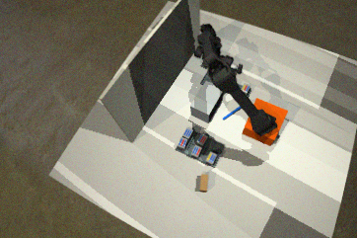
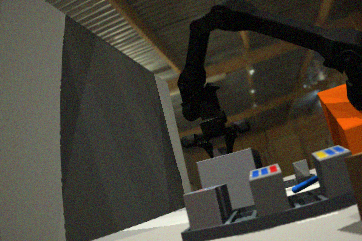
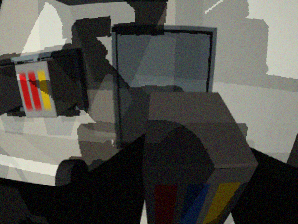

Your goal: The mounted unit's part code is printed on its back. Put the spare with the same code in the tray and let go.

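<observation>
My gripper point(image 1: 203, 79) point(image 2: 215, 142) hangs just behind the mounted unit point(image 1: 207, 99) point(image 2: 228, 169) point(image 3: 164, 60), a light grey box beside the tall wall panel. It is shut on a grey spare block point(image 3: 197, 141) whose end face carries red, blue and yellow stripes. The held block fills the lower middle of the wrist view. Another spare point(image 3: 40, 90) with red, red, yellow stripes lies to the left there. An orange box point(image 1: 272, 110) point(image 2: 344, 115) stands at the right, partly under the arm.
A dark rack point(image 1: 217, 153) point(image 2: 260, 223) holds several coded spares point(image 1: 187, 138) point(image 2: 268, 185) in front of the unit. A tall grey wall panel point(image 1: 160, 65) point(image 2: 100, 134) stands on the left. A blue pen point(image 1: 231, 113), one loose spare point(image 1: 246, 88) and a small brown box point(image 1: 203, 183) lie on the table.
</observation>
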